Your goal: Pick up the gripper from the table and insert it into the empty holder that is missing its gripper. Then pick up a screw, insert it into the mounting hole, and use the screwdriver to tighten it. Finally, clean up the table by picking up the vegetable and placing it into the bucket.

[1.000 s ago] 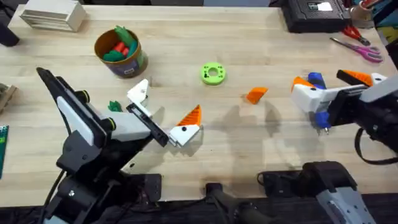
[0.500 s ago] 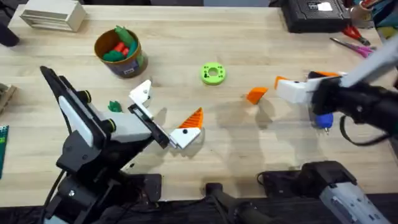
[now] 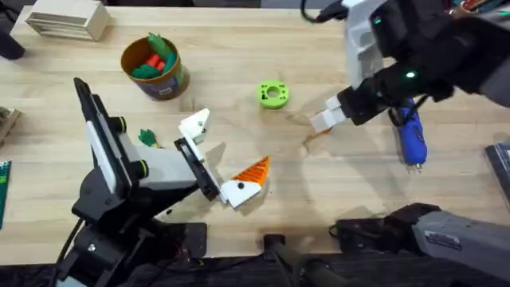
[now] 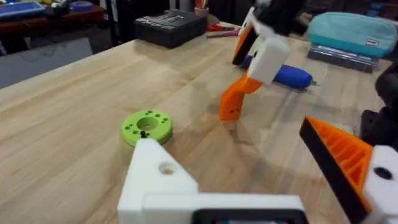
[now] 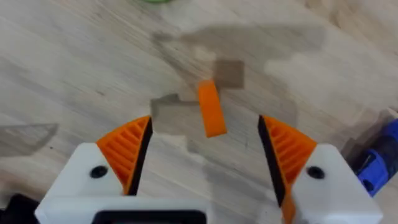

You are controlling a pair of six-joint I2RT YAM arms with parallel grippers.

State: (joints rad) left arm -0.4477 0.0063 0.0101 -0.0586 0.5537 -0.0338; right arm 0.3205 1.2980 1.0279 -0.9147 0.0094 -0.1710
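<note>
The small orange gripper (image 5: 211, 111) lies on the wood between the orange-ribbed fingers (image 5: 127, 149) of my right gripper (image 5: 208, 152), which is open just above it. From overhead, the right gripper (image 3: 320, 127) covers most of the orange gripper (image 3: 315, 134). My left gripper (image 3: 223, 151) is open, with the bare white holder (image 3: 195, 126) as one finger and an orange pad (image 3: 253, 170) on the other. The mounting hole (image 4: 166, 168) shows in the holder (image 4: 155, 183). The blue screwdriver (image 3: 413, 139) lies right of the right gripper. The green vegetable (image 3: 147, 137) sits by the left arm. The screw stands in the lime green ring.
The bucket (image 3: 153, 65) with toy vegetables stands at the back left. A lime green ring (image 3: 272, 94) lies mid-table. A black box (image 3: 394, 20) and scissors (image 3: 458, 60) are at the back right, and a white slatted block (image 3: 68, 20) at the back left.
The right arm has swung left and risen under the camera, leaving the screwdriver on the table and coming over the orange gripper. The left gripper has shifted slightly right.
</note>
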